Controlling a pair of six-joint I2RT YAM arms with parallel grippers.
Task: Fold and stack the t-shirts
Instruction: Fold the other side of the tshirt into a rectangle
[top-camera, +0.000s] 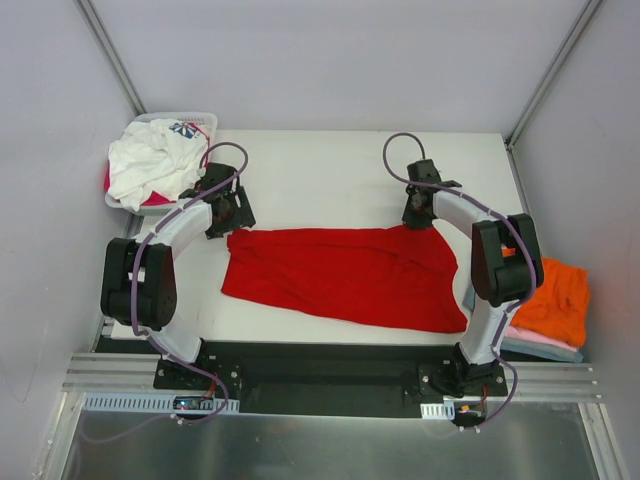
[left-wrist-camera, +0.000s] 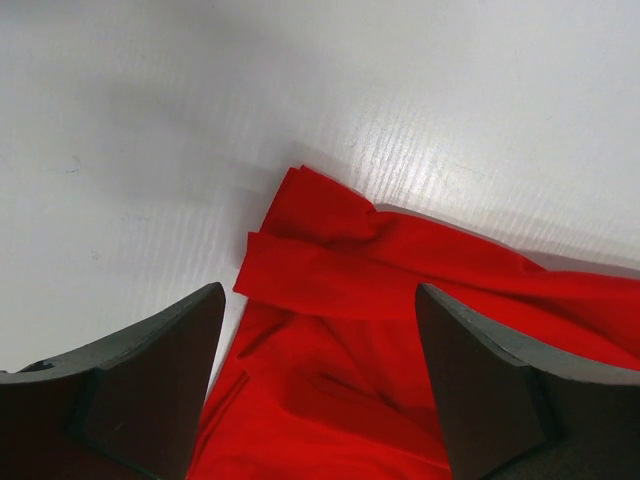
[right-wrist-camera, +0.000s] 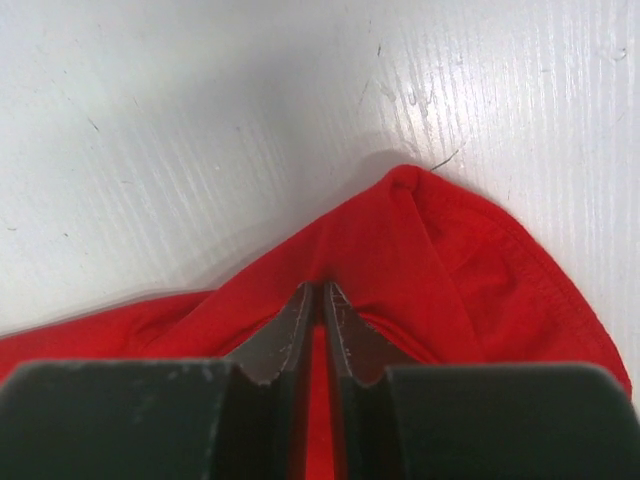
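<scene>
A bright red t-shirt (top-camera: 345, 272) lies spread flat across the white table. My left gripper (top-camera: 232, 212) hovers at its far left corner, jaws wide apart over rumpled red cloth (left-wrist-camera: 320, 350), gripping nothing. My right gripper (top-camera: 418, 212) is at the far right corner, its fingers (right-wrist-camera: 290, 335) pinched together on a fold of the red t-shirt (right-wrist-camera: 440, 250). More t-shirts, a white printed one (top-camera: 150, 165) in the basket and an orange one (top-camera: 555, 295) on a pink one, lie at the sides.
A white slotted basket (top-camera: 200, 122) stands at the back left corner of the table (top-camera: 320, 175). The orange and pink stack sits on the table at its right edge near the right arm's base. Grey walls enclose the cell.
</scene>
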